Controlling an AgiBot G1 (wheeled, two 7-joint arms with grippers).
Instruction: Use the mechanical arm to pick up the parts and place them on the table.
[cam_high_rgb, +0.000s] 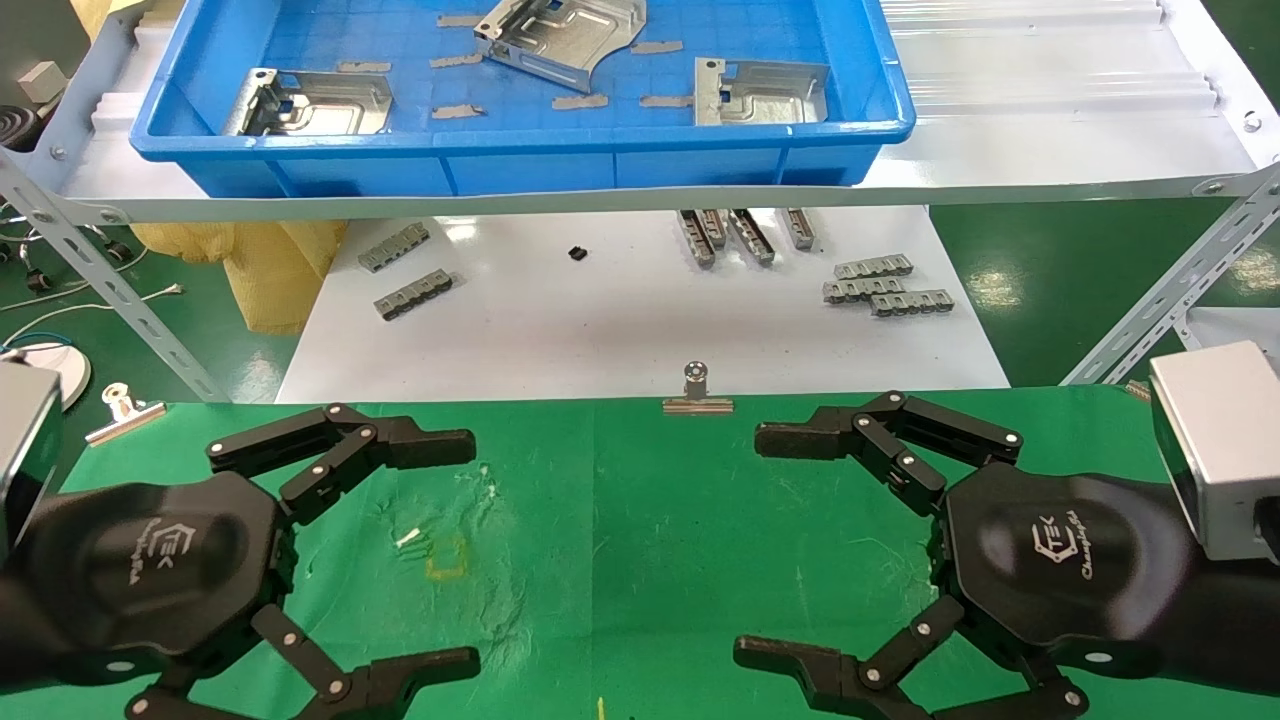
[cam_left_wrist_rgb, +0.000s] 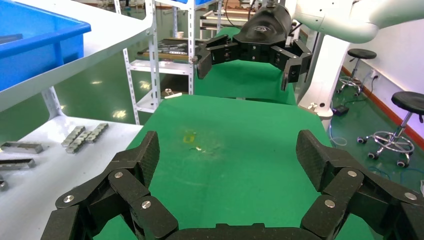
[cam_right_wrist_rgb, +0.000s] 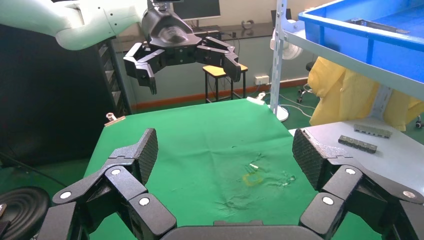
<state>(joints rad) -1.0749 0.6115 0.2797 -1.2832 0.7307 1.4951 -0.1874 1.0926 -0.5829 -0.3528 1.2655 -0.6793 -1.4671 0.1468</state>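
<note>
Our left gripper (cam_high_rgb: 470, 550) hung over the left half of the green cloth table (cam_high_rgb: 620, 520), fingers spread wide and holding nothing; its hexagonal palm bore a logo reading "TEK" above a slanted script we could not read. Our right gripper (cam_high_rgb: 750, 545) mirrored it over the right half, likewise splayed and empty, with the same mark. A silver binder clip (cam_high_rgb: 697, 391) pinned the cloth's far edge. Beyond lay small grey ribbed strips (cam_high_rgb: 886, 284) on the white tabletop (cam_high_rgb: 620, 330). Three stamped metal parts (cam_high_rgb: 558, 34) sat in the blue tray (cam_high_rgb: 520, 150) on the shelf above.
</note>
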